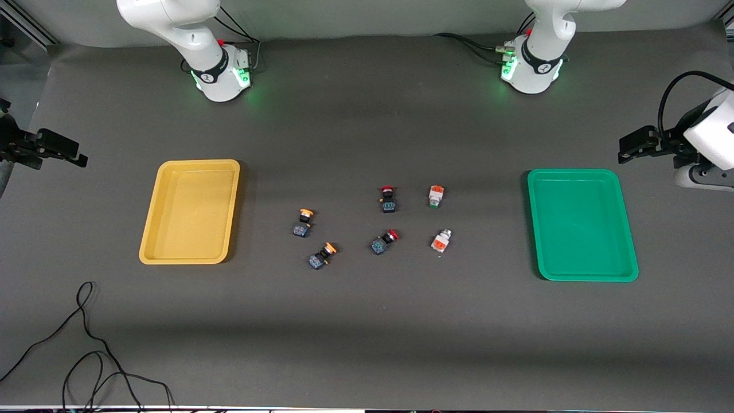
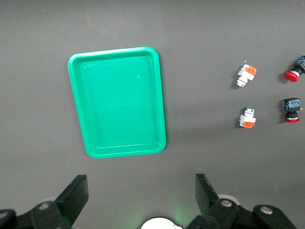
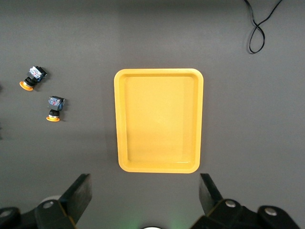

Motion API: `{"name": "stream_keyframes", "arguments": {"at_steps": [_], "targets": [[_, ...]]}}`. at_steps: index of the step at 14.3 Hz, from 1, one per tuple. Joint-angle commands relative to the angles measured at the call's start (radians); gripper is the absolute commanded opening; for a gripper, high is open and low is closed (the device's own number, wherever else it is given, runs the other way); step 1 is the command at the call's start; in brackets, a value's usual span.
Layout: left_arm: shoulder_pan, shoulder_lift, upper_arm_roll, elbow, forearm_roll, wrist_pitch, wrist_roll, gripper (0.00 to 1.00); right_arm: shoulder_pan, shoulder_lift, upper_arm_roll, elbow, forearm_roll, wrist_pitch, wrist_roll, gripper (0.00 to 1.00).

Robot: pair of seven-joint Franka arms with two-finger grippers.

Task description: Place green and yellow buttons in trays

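The green tray (image 1: 582,223) lies empty toward the left arm's end of the table and also shows in the left wrist view (image 2: 116,102). The yellow tray (image 1: 189,212) lies empty toward the right arm's end and also shows in the right wrist view (image 3: 158,119). Two white buttons (image 1: 435,196) (image 1: 441,241) and two yellow-capped buttons (image 1: 303,222) (image 1: 322,256) lie on the mat between the trays. My left gripper (image 1: 628,150) (image 2: 141,183) is open and empty, up over the mat beside the green tray. My right gripper (image 1: 71,154) (image 3: 145,186) is open and empty, up over the mat beside the yellow tray.
Two red-capped buttons (image 1: 388,199) (image 1: 383,242) lie between the yellow-capped and white ones. A black cable (image 1: 86,344) loops on the mat nearer the front camera than the yellow tray. The arm bases (image 1: 221,74) (image 1: 533,69) stand along the table's edge farthest from the front camera.
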Motion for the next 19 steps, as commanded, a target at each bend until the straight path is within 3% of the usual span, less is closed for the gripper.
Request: {"name": "stream_keyframes", "arguments": {"at_steps": [1,12,16,19], "targets": [[-0.011,-0.011,0.010,-0.014,0.014,0.015,0.004,1.00,0.003,-0.010,0.001,0.007,-0.006,-0.020,-0.010,1.00],[-0.013,-0.029,0.010,-0.057,0.014,0.041,-0.010,1.00,0.000,0.034,-0.003,0.094,-0.004,-0.050,-0.024,1.00],[-0.024,-0.072,-0.001,-0.174,0.010,0.113,-0.024,1.00,0.001,0.054,0.001,0.103,-0.004,-0.050,-0.010,1.00],[-0.024,-0.106,-0.065,-0.281,0.007,0.191,-0.082,1.00,0.038,0.115,0.008,0.103,0.003,-0.031,-0.017,1.00]]}}
